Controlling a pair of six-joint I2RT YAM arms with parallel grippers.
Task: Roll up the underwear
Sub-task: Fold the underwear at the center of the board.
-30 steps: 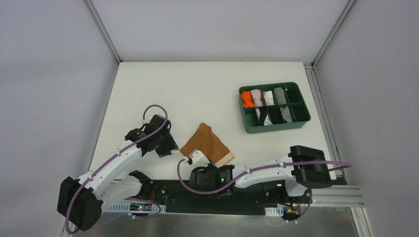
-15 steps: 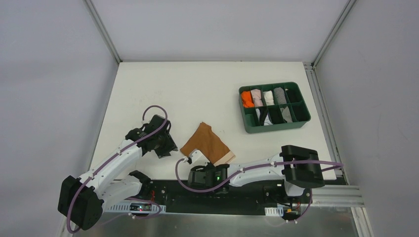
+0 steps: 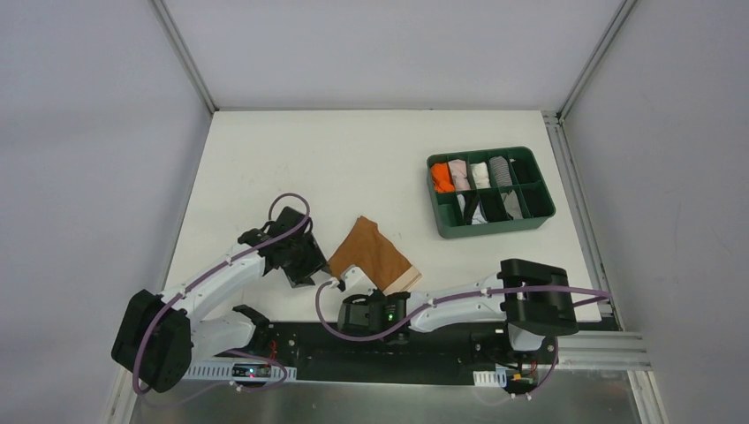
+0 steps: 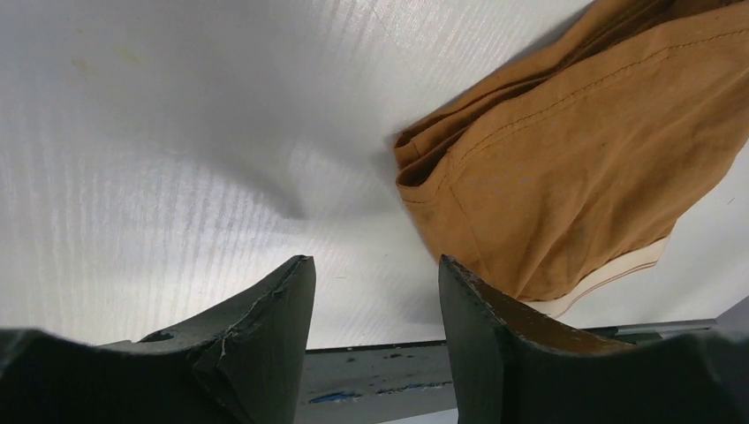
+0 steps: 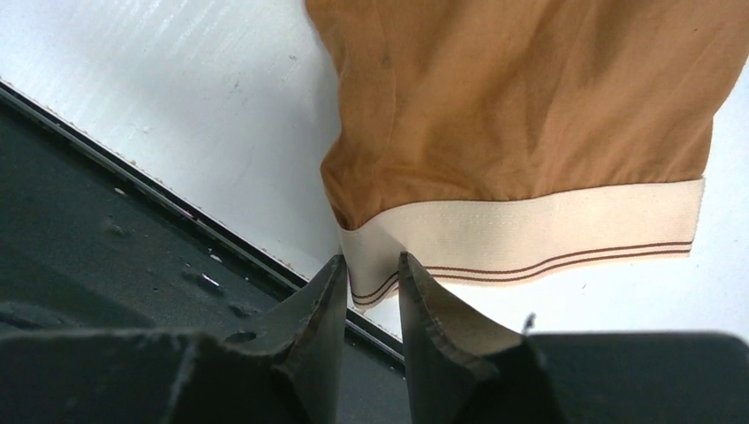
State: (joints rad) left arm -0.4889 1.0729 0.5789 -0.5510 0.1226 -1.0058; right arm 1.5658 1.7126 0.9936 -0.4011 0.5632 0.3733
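The tan-brown underwear (image 3: 374, 255) lies flat on the white table near the front edge, its pale beige waistband (image 5: 530, 234) toward the arms. My right gripper (image 3: 339, 285) sits at the waistband's near-left corner. In the right wrist view the gripper (image 5: 369, 259) has its jaws almost closed with that corner between them. My left gripper (image 3: 303, 268) is open and empty, low over the table just left of the underwear's left corner. In the left wrist view the gripper (image 4: 375, 261) has the cloth (image 4: 565, 150) up and to its right.
A green divided tray (image 3: 490, 228) stands at the right, holding rolled garments, among them an orange one (image 3: 442, 179). The table's front edge and the black base rail (image 3: 389, 349) lie close to the right gripper.
My left gripper has moved right, closer to the underwear's left corner. My right arm has shifted slightly left, its gripper staying at the waistband corner.
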